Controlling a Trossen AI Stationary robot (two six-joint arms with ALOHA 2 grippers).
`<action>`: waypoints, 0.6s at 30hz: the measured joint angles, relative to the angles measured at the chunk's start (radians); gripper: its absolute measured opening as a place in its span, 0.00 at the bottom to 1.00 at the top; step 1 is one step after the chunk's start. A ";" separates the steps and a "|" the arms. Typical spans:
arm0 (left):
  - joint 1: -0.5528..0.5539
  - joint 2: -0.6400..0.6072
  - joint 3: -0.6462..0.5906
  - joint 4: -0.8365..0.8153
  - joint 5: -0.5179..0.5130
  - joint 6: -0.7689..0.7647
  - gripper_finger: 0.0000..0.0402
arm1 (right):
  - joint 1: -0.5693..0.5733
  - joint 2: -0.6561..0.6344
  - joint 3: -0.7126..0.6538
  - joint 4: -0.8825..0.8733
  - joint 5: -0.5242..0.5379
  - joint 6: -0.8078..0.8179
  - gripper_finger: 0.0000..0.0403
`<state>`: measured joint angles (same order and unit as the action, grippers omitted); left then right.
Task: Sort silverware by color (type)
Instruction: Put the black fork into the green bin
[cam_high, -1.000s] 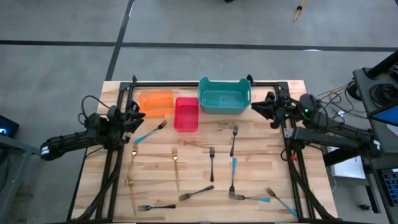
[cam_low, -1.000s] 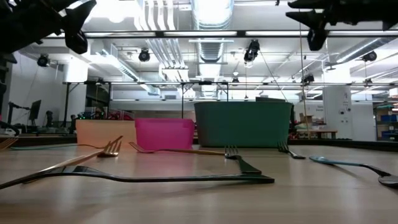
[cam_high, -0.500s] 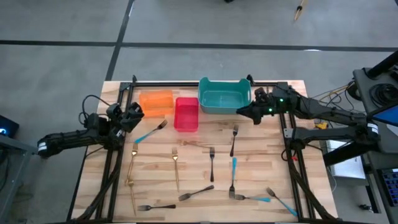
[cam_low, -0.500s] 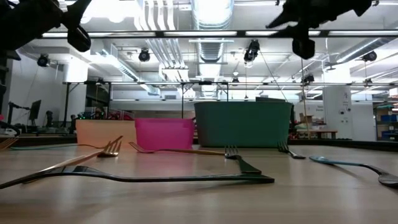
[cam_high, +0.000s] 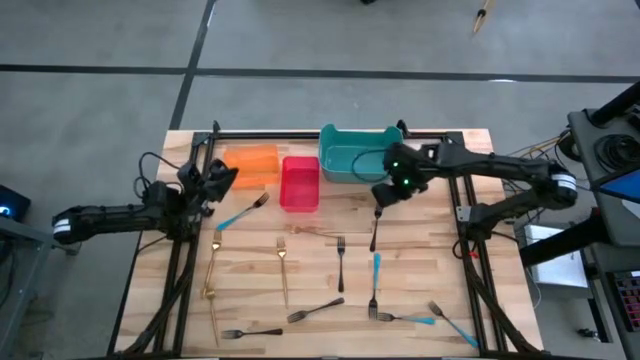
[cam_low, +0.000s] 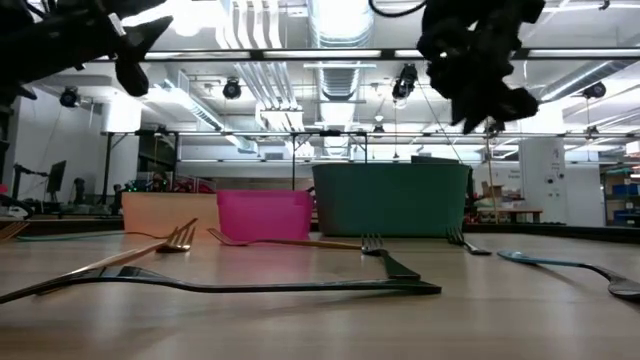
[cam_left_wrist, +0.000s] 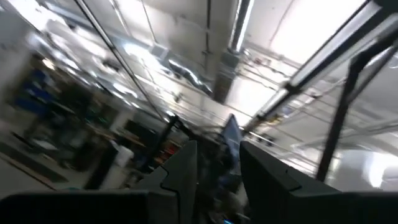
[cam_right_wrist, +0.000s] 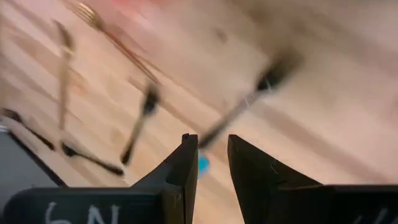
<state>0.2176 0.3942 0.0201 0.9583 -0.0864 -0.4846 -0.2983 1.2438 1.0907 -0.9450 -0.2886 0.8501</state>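
Observation:
Several slim forks lie flat and scattered on the wooden table (cam_high: 430, 250): dark ones (cam_high: 341, 262), gold ones (cam_high: 283, 262) and blue-handled ones (cam_high: 238, 213). My right gripper (cam_high: 383, 195) hangs open, pointing down, above the head end of a dark fork (cam_high: 376, 228) in front of the teal bin (cam_high: 360, 155). The right wrist view shows that fork (cam_right_wrist: 249, 102) beyond the open fingers of my right gripper (cam_right_wrist: 212, 140). My left gripper (cam_high: 225, 176) is open in the air at the table's left, near the orange bin (cam_high: 250, 163), tilted up toward the ceiling.
A red bin (cam_high: 300, 183) stands between the orange and teal bins along the far edge. Black frame rails (cam_high: 190, 240) run down both sides of the table. Bare wood lies between the scattered forks.
My right gripper has come down in front of the teal bin's right side and has tipped from level to pointing down over the dark fork. My left gripper has turned a little in place. No fork has moved.

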 joint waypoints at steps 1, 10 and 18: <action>0.000 0.002 0.000 0.019 -0.030 0.036 0.26 | 0.011 0.022 0.015 -0.035 0.000 0.026 0.20; 0.000 -0.011 0.000 0.139 -0.087 0.332 0.26 | 0.110 0.175 0.086 -0.194 0.000 0.237 0.20; -0.001 -0.007 0.000 0.119 -0.030 0.345 0.26 | 0.144 0.329 0.073 -0.177 -0.007 0.277 0.27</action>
<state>0.2169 0.3869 0.0204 1.0770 -0.1164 -0.1394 -0.1543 1.5728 1.1634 -1.1215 -0.2958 1.1267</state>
